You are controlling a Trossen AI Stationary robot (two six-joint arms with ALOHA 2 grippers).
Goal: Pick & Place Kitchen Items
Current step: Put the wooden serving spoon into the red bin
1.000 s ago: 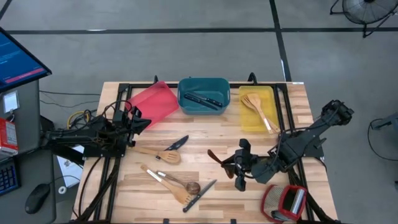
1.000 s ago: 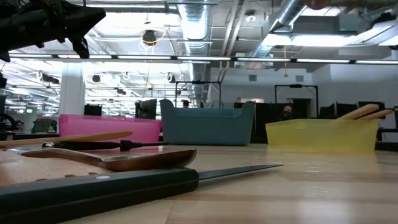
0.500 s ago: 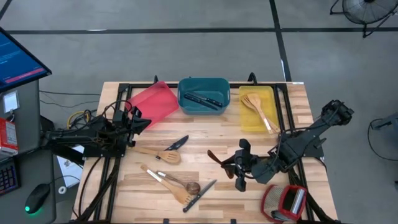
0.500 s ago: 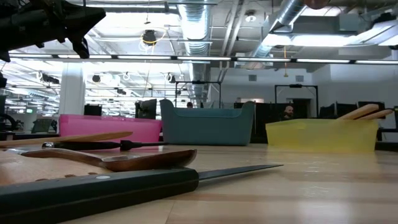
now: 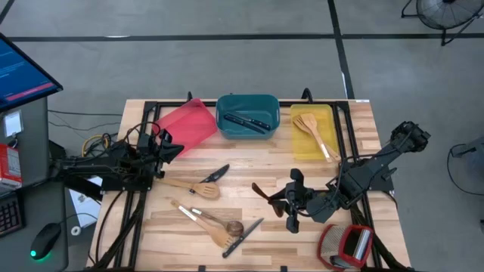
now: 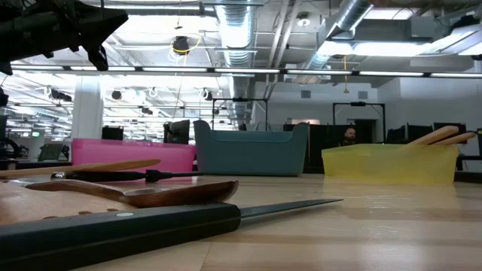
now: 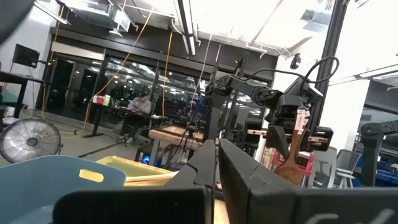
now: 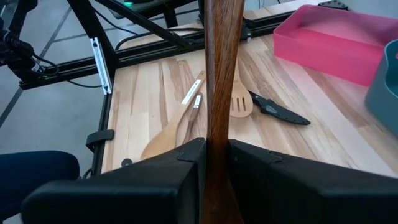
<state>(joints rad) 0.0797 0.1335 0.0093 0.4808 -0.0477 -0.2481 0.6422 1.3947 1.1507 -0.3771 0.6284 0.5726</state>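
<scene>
The high view shows the right gripper [image 5: 281,202] closed on a dark brown wooden spoon [image 5: 265,192] above the tabletop [image 5: 249,170], with the yellow rectangular tray [image 5: 330,121] beyond it, the left gripper [image 5: 168,147] closed and empty, and several utensils not yet sorted.

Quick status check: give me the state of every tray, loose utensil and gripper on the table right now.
Right gripper: shut on dark wooden utensil, above the table.
Left gripper: shut, empty, by the red tray.
Red tray: tilted, looks empty.
Teal tray: holds black-handled knives.
Yellow tray: holds wooden utensils.
Loose utensils: lying flat on the table.
</scene>
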